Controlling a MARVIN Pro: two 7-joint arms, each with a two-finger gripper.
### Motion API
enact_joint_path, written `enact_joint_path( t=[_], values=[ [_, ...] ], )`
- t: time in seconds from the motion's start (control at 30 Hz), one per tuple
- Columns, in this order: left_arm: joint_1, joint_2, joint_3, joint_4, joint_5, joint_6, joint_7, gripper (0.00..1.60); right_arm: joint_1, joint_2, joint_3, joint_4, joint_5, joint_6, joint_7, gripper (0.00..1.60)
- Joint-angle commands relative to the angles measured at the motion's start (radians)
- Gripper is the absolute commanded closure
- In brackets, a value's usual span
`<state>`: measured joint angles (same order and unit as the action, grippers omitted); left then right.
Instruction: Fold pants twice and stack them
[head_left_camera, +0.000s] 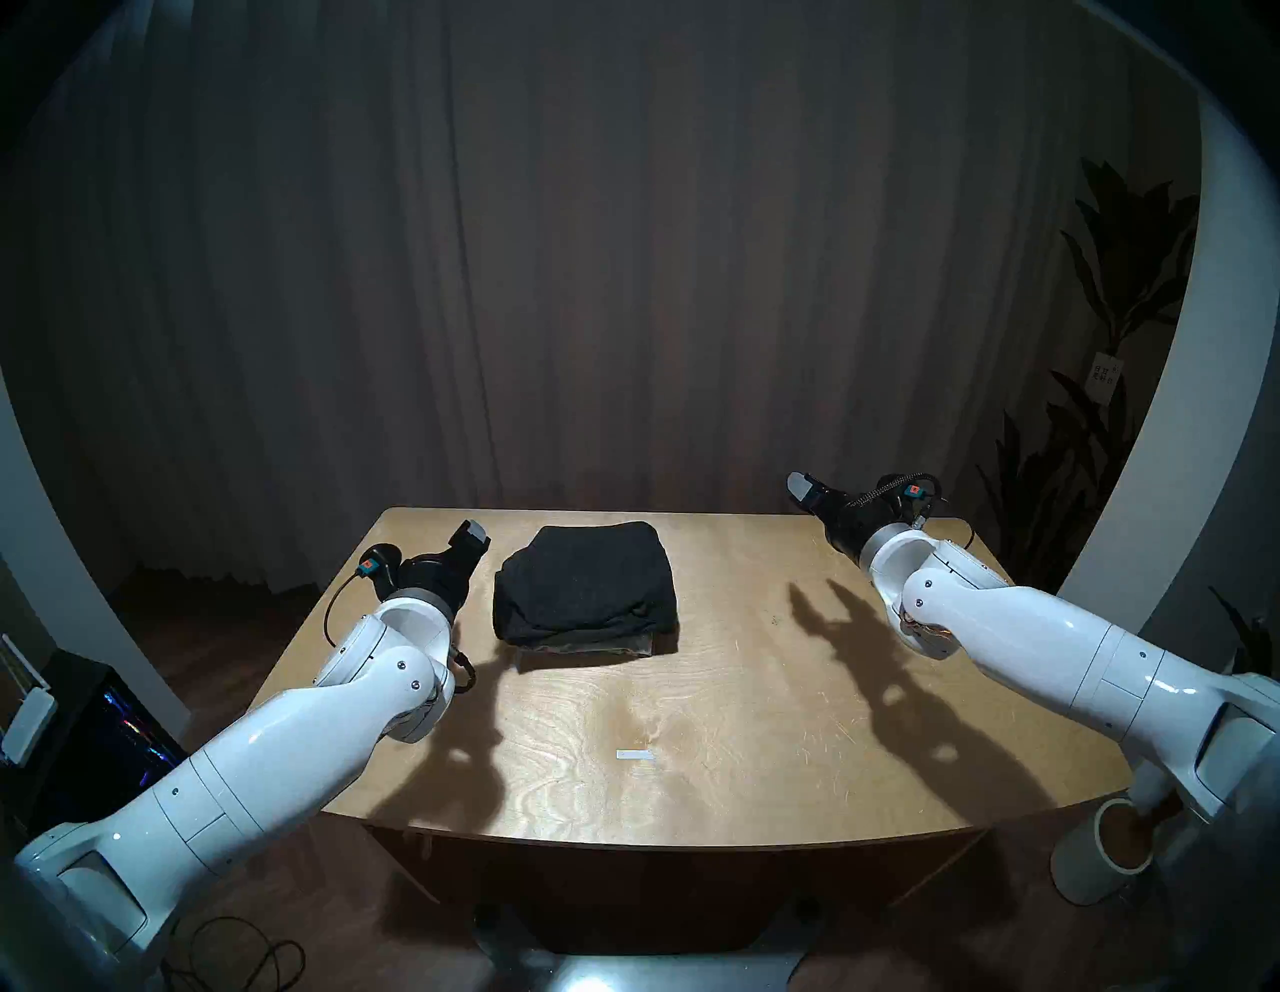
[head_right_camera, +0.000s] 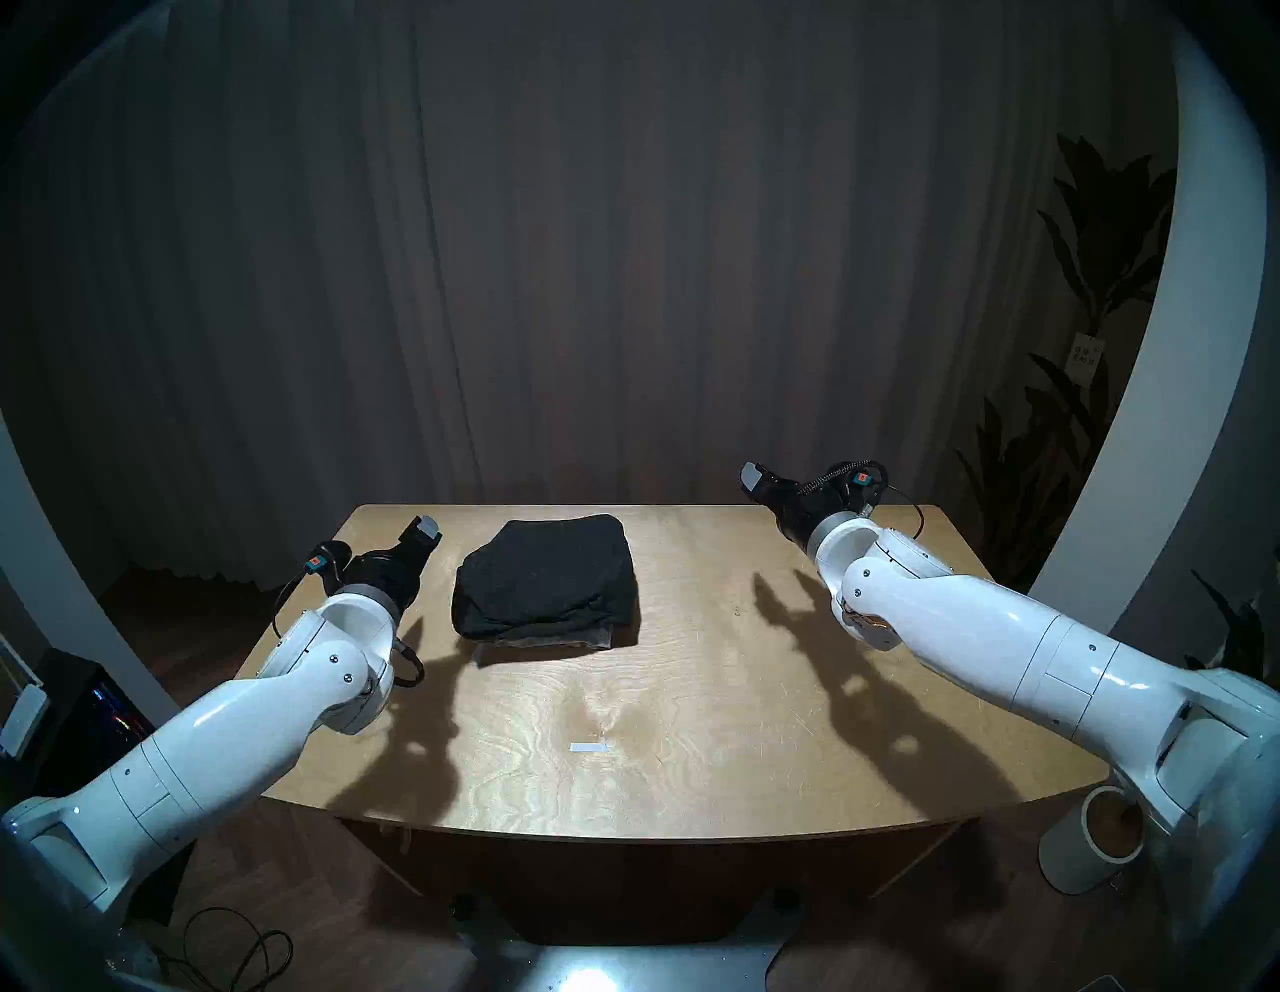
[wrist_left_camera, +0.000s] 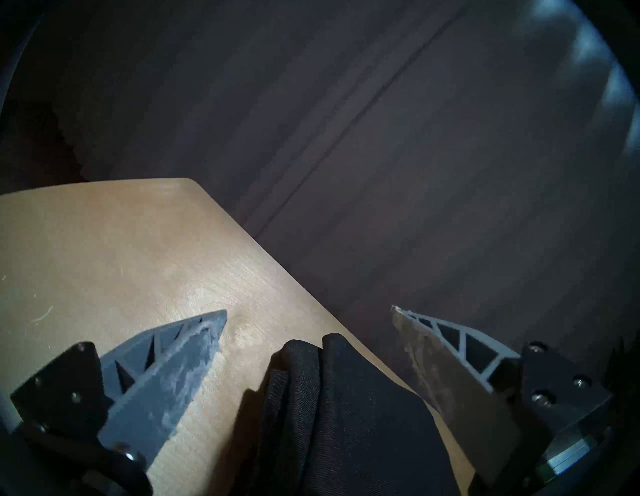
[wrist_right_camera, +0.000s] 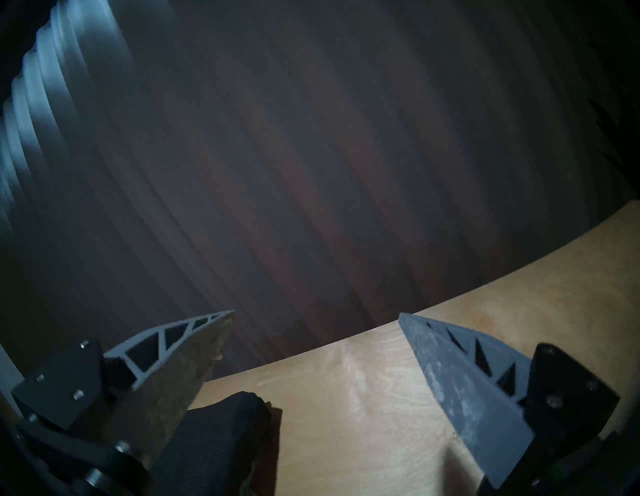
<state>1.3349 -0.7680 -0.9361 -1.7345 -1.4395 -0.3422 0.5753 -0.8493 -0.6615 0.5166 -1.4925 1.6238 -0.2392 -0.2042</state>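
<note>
Left end effector (wrist_left_camera: 308, 313), right end effector (wrist_right_camera: 317, 317) (both empty) spread wide.

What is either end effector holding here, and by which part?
Nothing is held. The left end effector and the right end effector both stand open and empty above the table, clear of the folded black shorts.

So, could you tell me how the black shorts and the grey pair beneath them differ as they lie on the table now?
The black shorts lie on top, almost fully in view; the grey pair sits underneath, showing only as a thin strip at the near edge. The black bundle looks thicker and rumpled; the grey edge looks flat and thin. Both are folded, share one stack on the table, and neither hand touches them.
</note>
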Motion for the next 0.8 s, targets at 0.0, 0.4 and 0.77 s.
enact_joint_path(
  t=[0.0,0.4,0.77],
  values=[
    [-0.091,0.015,0.038,0.037,0.147,0.025,-0.010,0.00,0.064,-0.017,-0.004,0.034,-0.067,0.023,0.017,0.00],
    [-0.170,0.017,0.119,0.148,0.384,0.066,-0.008,0.00,0.099,-0.058,-0.041,0.118,-0.156,0.063,0.026,0.00],
    [-0.256,-0.031,0.192,0.243,0.604,0.092,0.002,0.00,0.117,-0.134,-0.071,0.220,-0.238,0.049,0.005,0.00]
  ],
)
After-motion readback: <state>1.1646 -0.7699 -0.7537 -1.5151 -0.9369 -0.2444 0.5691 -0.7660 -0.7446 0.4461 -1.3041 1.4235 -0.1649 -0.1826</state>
